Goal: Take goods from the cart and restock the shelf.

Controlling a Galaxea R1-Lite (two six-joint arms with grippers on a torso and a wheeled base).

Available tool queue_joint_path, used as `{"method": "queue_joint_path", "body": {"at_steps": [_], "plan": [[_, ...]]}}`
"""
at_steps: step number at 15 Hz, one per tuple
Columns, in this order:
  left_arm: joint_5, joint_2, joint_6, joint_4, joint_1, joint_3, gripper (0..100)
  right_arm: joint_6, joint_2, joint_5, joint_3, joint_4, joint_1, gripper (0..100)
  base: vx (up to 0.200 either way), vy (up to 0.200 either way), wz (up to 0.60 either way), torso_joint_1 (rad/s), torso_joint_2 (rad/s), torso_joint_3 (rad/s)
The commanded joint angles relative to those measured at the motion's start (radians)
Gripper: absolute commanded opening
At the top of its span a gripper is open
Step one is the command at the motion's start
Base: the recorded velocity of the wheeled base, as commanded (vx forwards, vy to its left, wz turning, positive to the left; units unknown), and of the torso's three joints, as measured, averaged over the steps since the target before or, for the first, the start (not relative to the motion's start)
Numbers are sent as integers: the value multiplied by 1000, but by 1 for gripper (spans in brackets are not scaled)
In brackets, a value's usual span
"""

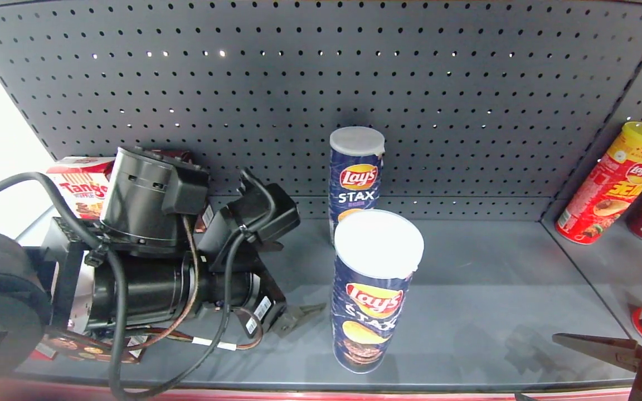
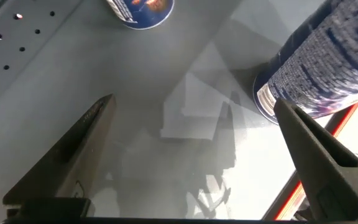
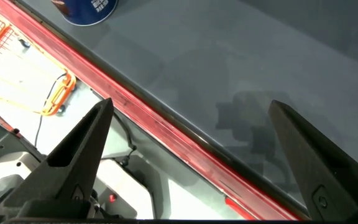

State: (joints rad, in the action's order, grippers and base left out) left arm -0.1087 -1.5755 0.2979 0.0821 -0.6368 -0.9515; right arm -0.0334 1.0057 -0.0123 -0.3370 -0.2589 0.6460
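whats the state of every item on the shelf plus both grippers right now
front blue can: upright, lid on, not held
back blue can: upright, lid on, not held
red can: standing, yellow lid on
wafer box: at the back, partly hidden
left gripper: open, empty, beside the front blue can
right gripper: open, empty

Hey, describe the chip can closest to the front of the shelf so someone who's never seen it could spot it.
Start at the grey shelf with the pegboard back. Two dark blue cans with white lids stand near its middle, one behind the other. Pick the front can, nearer the shelf's front; the rear can stands by the pegboard.
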Motion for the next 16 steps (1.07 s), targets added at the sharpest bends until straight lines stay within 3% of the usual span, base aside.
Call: {"method": "queue_joint_path", "body": {"at_steps": [1, 4, 9, 11, 13, 16], "plan": [[4, 75, 0, 1, 22, 2, 100, 0, -13, -3, 7, 0, -2, 100, 0, 0, 0, 0, 0, 0], [9, 250, -16, -4, 74, 25, 100, 0, -64, -3, 24, 0, -35, 100, 0, 0, 0, 0, 0, 0], [72, 549, -19, -7, 152, 117, 100, 0, -153, -12, 46, 0, -52, 100, 0, 0, 0, 0, 0, 0], [87, 615, -17, -13, 158, 134, 100, -2, -194, -17, 58, 1, -54, 100, 0, 0, 0, 0, 0, 0], [115, 772, -14, -18, 157, 209, 100, -2, -299, -31, 127, 3, -66, 100, 0, 0, 0, 0, 0, 0], [127, 911, -2, -108, 157, 252, 100, 0, -404, -32, 158, 3, -68, 100, 0, 0, 0, 0, 0, 0]]}}
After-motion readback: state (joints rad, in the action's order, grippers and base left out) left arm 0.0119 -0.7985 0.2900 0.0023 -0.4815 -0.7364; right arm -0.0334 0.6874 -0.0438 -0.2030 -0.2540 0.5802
